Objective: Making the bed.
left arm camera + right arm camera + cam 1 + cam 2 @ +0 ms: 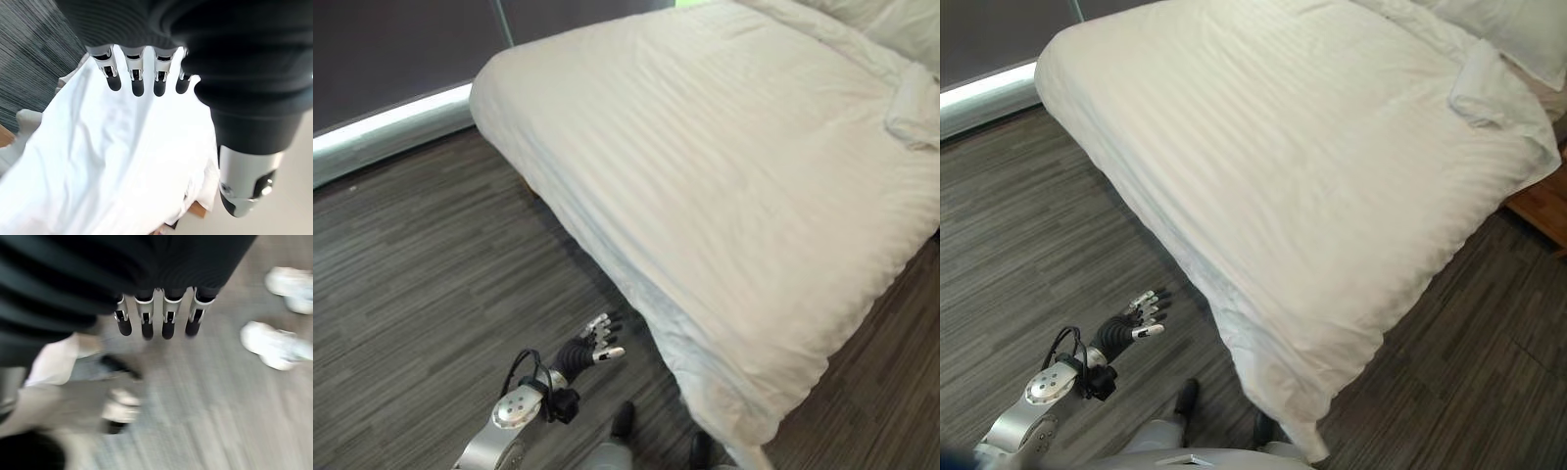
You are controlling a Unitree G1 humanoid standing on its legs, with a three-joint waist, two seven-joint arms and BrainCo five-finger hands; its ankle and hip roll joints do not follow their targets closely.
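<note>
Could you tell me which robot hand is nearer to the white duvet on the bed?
Left, as far as the views show. The left robot hand hangs open over the floor beside the duvet, apart from it. The right robot hand points down at bare floor near a person's white shoes.

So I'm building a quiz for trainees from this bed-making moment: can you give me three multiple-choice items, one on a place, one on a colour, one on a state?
1. Where is the left hand?
A. On the pillow
B. Over the floor, beside the bed
C. Under the duvet

2. What colour is the duvet?
A. White
B. Blue
C. Red

3. How are the left hand's fingers?
A. Curled round cloth
B. Straight, holding nothing
C. Pinching a pillow

Answers: B, the hand hangs above the dark floor, clear of the duvet's edge; A, the striped cover is white; B, its wrist view shows straight fingers apart from the cloth.
</note>
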